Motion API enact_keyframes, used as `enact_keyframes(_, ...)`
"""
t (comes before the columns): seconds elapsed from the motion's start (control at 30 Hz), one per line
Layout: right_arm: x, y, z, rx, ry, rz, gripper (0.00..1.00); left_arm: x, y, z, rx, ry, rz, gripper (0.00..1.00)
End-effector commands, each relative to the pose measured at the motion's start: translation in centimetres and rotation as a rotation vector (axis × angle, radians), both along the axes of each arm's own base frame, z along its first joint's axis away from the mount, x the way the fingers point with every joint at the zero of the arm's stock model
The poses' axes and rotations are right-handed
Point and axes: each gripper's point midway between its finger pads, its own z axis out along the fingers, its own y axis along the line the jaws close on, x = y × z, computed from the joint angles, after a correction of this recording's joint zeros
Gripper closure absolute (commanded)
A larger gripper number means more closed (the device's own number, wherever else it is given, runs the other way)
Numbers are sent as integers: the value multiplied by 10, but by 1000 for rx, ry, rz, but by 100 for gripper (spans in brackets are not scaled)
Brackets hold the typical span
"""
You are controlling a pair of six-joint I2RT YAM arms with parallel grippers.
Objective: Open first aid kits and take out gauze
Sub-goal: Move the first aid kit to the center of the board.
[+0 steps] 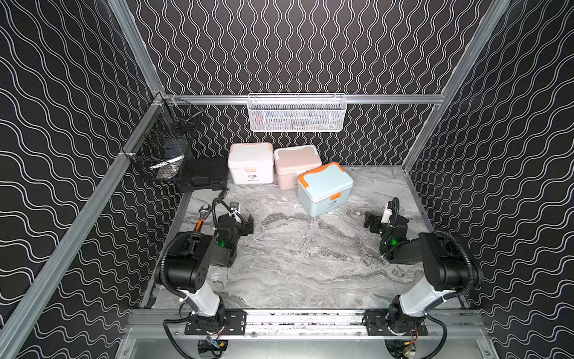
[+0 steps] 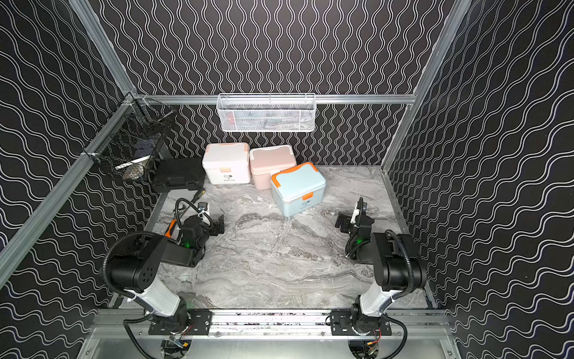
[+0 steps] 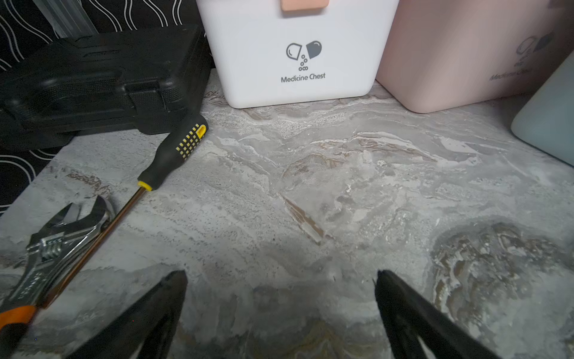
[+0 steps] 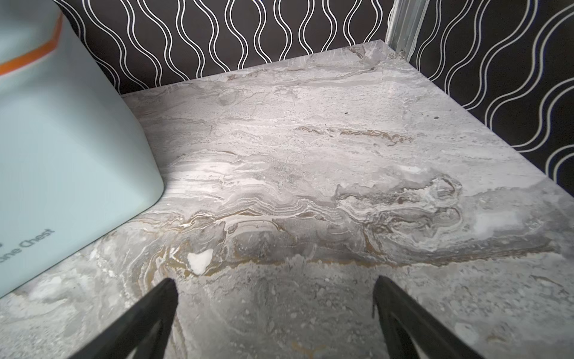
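Left gripper (image 3: 279, 276) and right gripper (image 4: 273, 283) wide, empty, low over table (image 1: 295, 264). White kit (image 1: 251, 164), pink kit (image 1: 295, 166), blue kit (image 1: 324, 188) shut, crowded at rear. Gauze unseen, likely inside. Risk: latch tug slides unbraced kit into neighbours; left arm may snag screwdriver (image 3: 174, 152).

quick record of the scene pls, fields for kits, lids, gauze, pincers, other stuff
kits: white kit and pink kit at the back of the table; blue kit in front of pink kit
lids: all shut
gauze: none in view
left pincer: open, empty, facing white kit
right pincer: open, empty, beside blue kit
tools: screwdriver, wrench, near left arm
other: black case left of white kit
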Motion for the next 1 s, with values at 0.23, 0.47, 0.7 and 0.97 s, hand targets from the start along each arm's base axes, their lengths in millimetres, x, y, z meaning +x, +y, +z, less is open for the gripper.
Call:
enact_keyframes(0.23, 3, 1, 5, -3, -21, 3, 0, 2, 1, 6, 8, -26, -3, 1)
enact_keyframes(0.47, 3, 1, 5, -2, -22, 5, 0, 2, 0, 7, 7, -27, -2, 1)
enact_keyframes(0.7, 3, 1, 5, -2, -21, 4, 0, 2, 1, 7, 8, -27, -2, 1)
enact_keyframes(0.97, 0, 9, 10, -17, -47, 50, 0, 0, -3, 9, 18, -42, -16, 1)
